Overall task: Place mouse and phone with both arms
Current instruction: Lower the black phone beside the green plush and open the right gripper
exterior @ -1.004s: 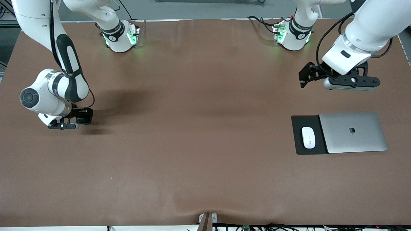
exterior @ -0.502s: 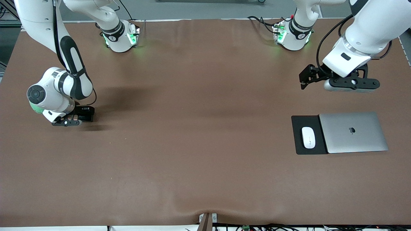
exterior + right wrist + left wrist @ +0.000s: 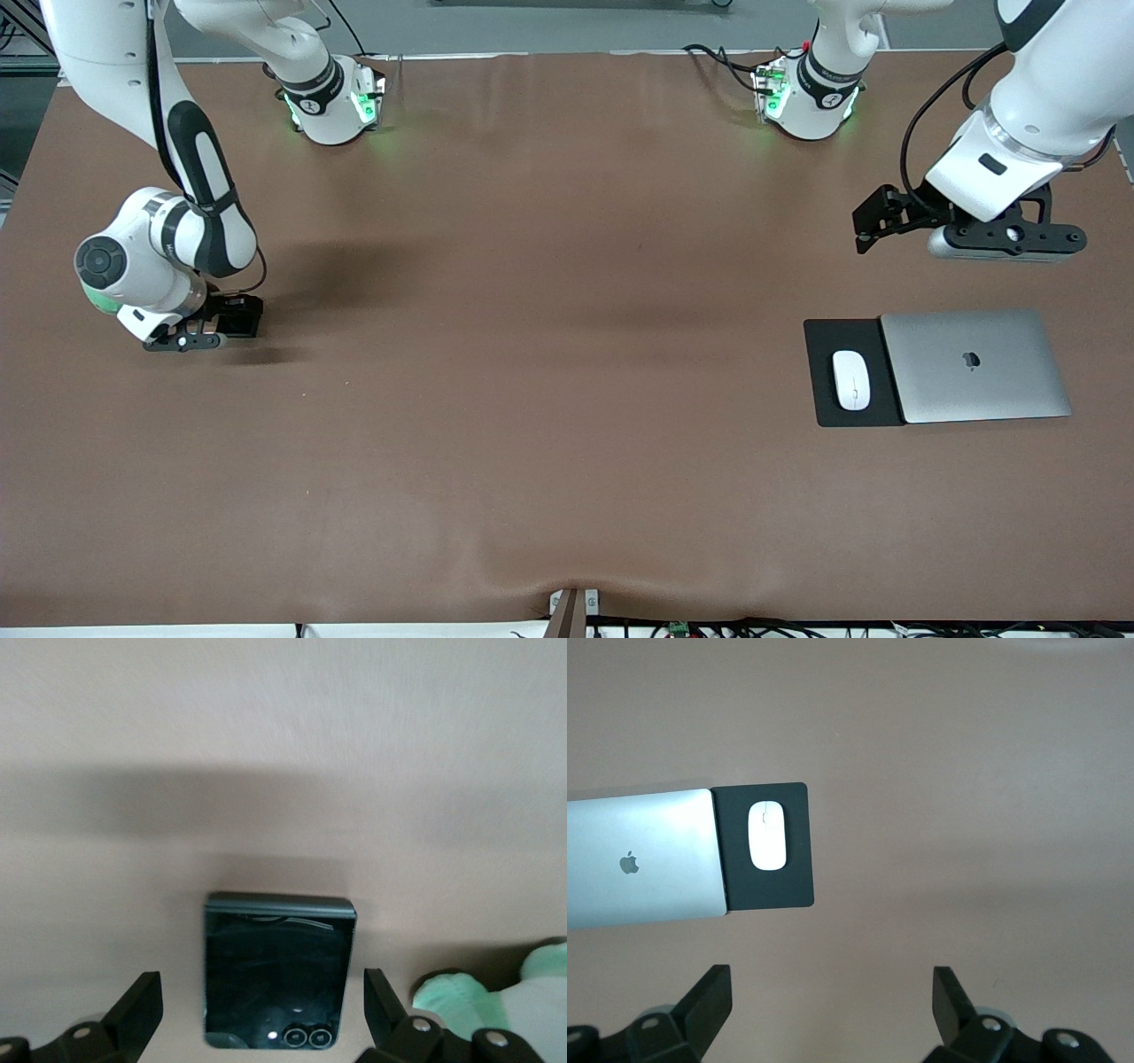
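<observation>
Mouse and phone setting: brown counter [image 3: 549,372], bare over most of its surface.
Laptop [image 3: 974,365]: closed, silver, logo on the lid, lying at the left arm's end of the counter, its edge overlapping the black pad.
Pad [image 3: 824,390]: flat black rectangle beside the laptop, toward the right arm's end from it.
Mouse [image 3: 851,379]: small white oval with a glossy top and a thin centre line, lying on the pad, apart from the laptop; in the left wrist view [image 3: 768,835] it sits near the pad's middle.
Phone [image 3: 276,970]: black near-square slab with rounded corners, glossy face, two small camera rings by one edge; flat on the counter at the right arm's end, between the right hand's fingers but with gaps on both sides.
Left hand [image 3: 873,221]: up over bare counter, above the stretch between the laptop and the arm bases; fingers [image 3: 709,1001] spread wide, holding nothing.
Right hand [image 3: 232,317]: low over the phone, fingers [image 3: 140,1010] wide apart on either side of it, not gripping.
</observation>
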Tool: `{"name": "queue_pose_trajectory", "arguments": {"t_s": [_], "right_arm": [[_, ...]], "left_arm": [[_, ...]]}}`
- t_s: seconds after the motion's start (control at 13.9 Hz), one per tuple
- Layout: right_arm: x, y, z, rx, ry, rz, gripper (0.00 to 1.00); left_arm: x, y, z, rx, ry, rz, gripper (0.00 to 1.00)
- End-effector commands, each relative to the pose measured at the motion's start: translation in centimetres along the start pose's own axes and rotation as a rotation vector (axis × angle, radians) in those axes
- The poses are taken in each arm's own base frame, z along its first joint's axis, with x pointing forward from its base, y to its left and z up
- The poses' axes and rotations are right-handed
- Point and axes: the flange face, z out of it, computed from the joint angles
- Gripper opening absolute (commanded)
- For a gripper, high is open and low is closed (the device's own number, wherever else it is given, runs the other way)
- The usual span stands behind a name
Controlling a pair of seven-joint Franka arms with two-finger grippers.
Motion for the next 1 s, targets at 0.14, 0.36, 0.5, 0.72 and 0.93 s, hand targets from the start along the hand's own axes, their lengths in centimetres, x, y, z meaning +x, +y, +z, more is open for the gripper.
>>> {"name": "queue_pose_trajectory", "arguments": {"t_s": [0.14,0.36,0.5,0.72,0.93], "right_arm": [[4.8,-0.7,-13.2,0.088,0.04,-0.07,1.0],[7.1,-2.9,-18.7,0.017,0.06,-0.135,1.0],[7.9,-4.7,-21.0,0.015,0.076,-0.117,1.0],[8.4,-5.6,-25.6,0.026,0.055,-0.112,1.0],[8.4,-5.8,-28.2,0.03,0.042,-0.118,1.0]], "left_arm": [[-0.2,-0.4,-0.5,-0.018,0.009,0.019,1.0],[0.0,-1.2,-0.5,-0.015,0.01,0.011,1.0],[0.0,-1.6,-0.5,-0.016,0.009,0.02,1.0],[0.1,-1.6,-1.2,-0.019,0.022,0.018,1.0],[0.1,-1.7,-1.4,-0.018,0.024,0.016,1.0]]}}
